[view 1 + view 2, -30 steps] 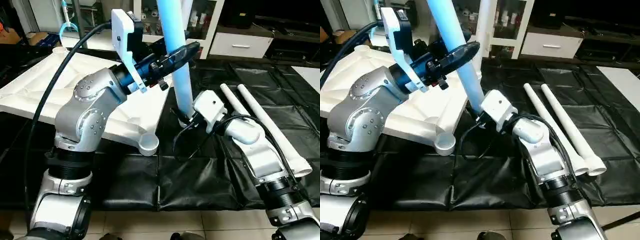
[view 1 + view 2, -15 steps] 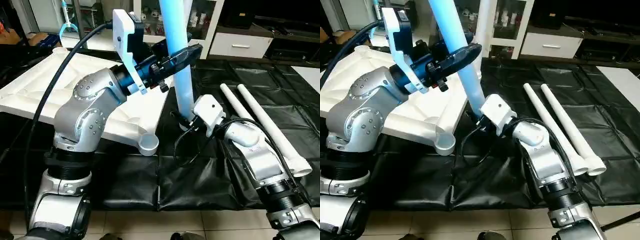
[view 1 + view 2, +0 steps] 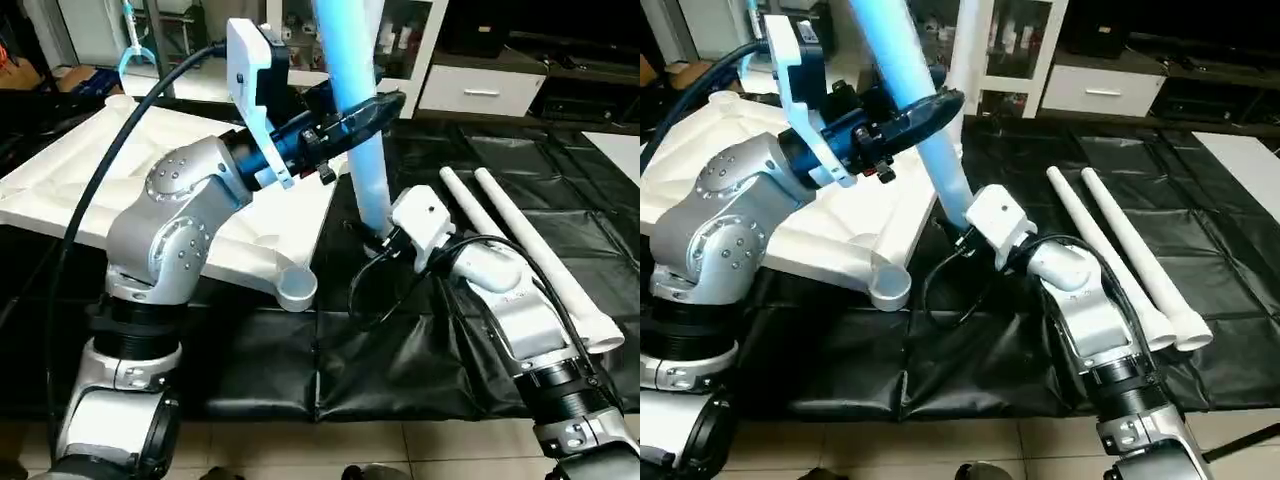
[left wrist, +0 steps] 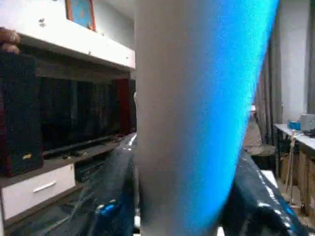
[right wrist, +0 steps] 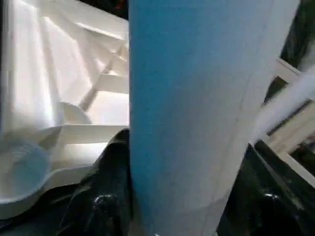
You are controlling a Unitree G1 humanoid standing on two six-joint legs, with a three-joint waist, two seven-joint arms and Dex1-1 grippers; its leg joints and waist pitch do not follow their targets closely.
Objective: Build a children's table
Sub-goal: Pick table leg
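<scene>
both arms on one tube leg [image 3: 358, 120], held nearly upright, top leaning slightly toward 11 o'clock and running out of the head view. it shows light blue in the head views. left gripper [image 3: 362, 108] clamped on the leg's mid section, black fingers [image 4: 115, 196] wrapped on both sides of the tube in the left wrist view. right gripper [image 3: 383, 235] clamped on the leg's low end, black fingers [image 5: 110, 182] on either side of the tube in the right wrist view, white wrist block just at 4 o'clock of the leg's base.

tabletop [image 3: 120, 170] lies underside up at 9 to 10 o'clock of the held leg, ribs showing, partly hidden by the left arm. one round corner socket [image 3: 297, 288] sticks out at the tabletop's near corner, open side up, at about 7 o'clock of the leg's base, near it but apart. another socket [image 3: 118, 100] at the far corner, toward 10 o'clock.

two more legs [image 3: 520, 250] lie side by side on the black cover [image 3: 400, 360], touching or nearly so along their length, at 3 to 4 o'clock of the held leg, running from far 12 o'clock to near 4 o'clock, wide ends nearest the robot. right forearm crosses just beside them.

white cabinet [image 3: 480, 90] with drawer behind, at 1 o'clock.
</scene>
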